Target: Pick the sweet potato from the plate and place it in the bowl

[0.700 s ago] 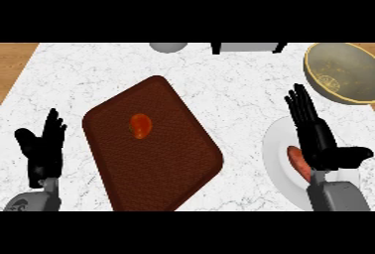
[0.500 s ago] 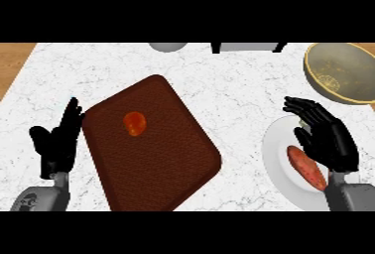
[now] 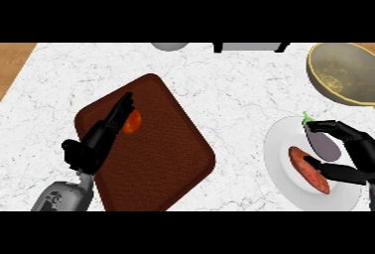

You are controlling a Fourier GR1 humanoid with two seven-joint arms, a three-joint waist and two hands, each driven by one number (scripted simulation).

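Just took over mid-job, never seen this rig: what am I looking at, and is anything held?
This is one view from the robot's head, looking steeply down at a marble counter. The black shapes are its hands. The left hand stretches, fingers straight, over a brown mat with a small orange item on it. The right hand is over a white plate bearing a sweet potato and an eggplant; whether it holds either is unclear. A bowl stands top right.

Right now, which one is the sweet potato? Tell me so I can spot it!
Find the white plate at the right of the counter. Two vegetables lie on it. The sweet potato is the reddish-orange one, not the purple eggplant with the green stem.
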